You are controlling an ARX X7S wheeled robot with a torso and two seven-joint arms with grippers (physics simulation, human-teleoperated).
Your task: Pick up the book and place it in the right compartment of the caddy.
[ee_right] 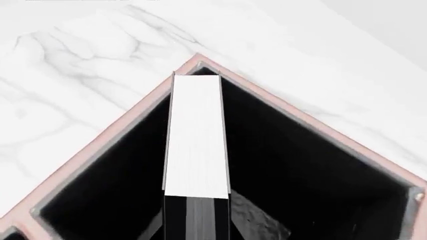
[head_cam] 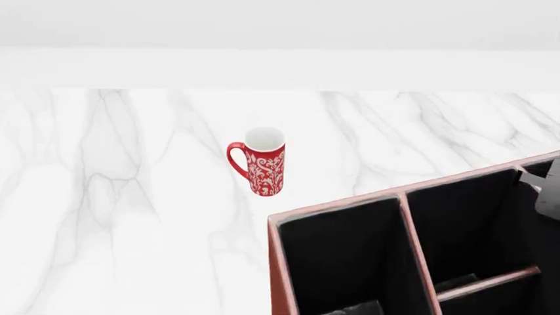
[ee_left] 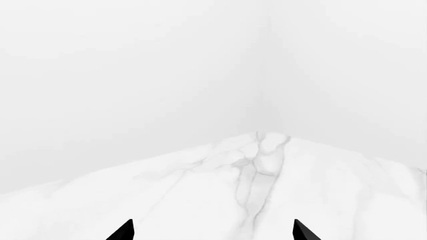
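In the right wrist view the black book (ee_right: 195,135) shows its white page edges. It stands in line with my right gripper (ee_right: 195,227), which is shut on its black end. The book reaches down into a corner compartment of the reddish-brown caddy (ee_right: 100,142), close to the corner. In the head view the caddy (head_cam: 275,269) fills the lower right. Only a grey part of the right gripper (head_cam: 547,193) shows there, at the frame's right edge over the right rear compartment, and the book is hidden. My left gripper (ee_left: 213,231) is open and empty over bare marble.
A red patterned mug (head_cam: 262,161) stands upright on the white marble counter (head_cam: 105,197), just behind and to the left of the caddy. A white wall runs along the back of the counter. The left wrist view shows a corner of the counter against white walls.
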